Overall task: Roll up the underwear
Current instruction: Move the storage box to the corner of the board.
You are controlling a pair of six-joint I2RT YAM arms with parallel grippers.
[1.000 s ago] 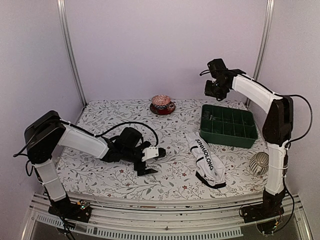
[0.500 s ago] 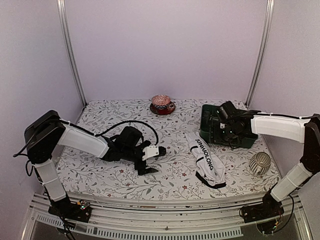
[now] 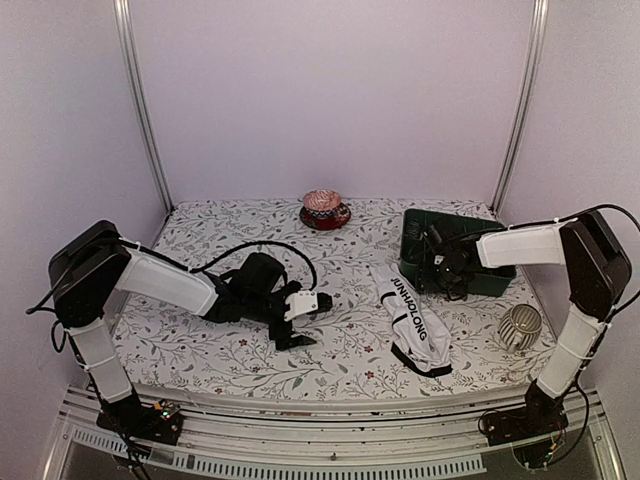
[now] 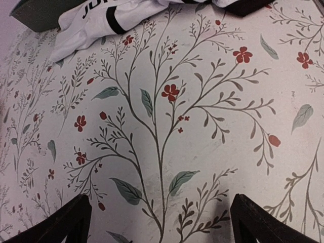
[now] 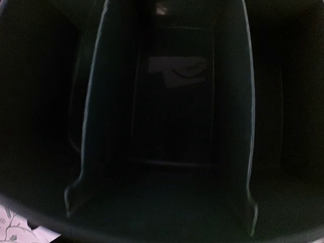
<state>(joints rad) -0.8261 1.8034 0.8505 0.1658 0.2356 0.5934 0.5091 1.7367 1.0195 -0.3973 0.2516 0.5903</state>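
The white underwear (image 3: 411, 316), with black waistband and lettering, lies as a long folded strip on the flowered cloth, right of centre. Its near end shows at the top of the left wrist view (image 4: 101, 15). My left gripper (image 3: 308, 322) rests low on the cloth to the left of it, apart from it. Its jaws are wide open, with only bare cloth between the fingertips (image 4: 161, 202). My right gripper (image 3: 445, 265) is down in the near left part of the green tray (image 3: 500, 280). Its wrist view is dark, showing tray dividers (image 5: 93, 101) and a bit of flowered cloth, and its fingers cannot be made out.
A patterned cup on a saucer (image 3: 325, 210) stands at the back centre. A ribbed pale round object (image 3: 520, 325) lies near the right arm's base. Metal frame posts (image 3: 140, 110) rise at the back corners. Bare cloth (image 3: 200, 240) lies between the left arm and the back wall.
The right arm has swung down from high above the tray into the tray's near left part. The left arm and the white underwear have not moved.
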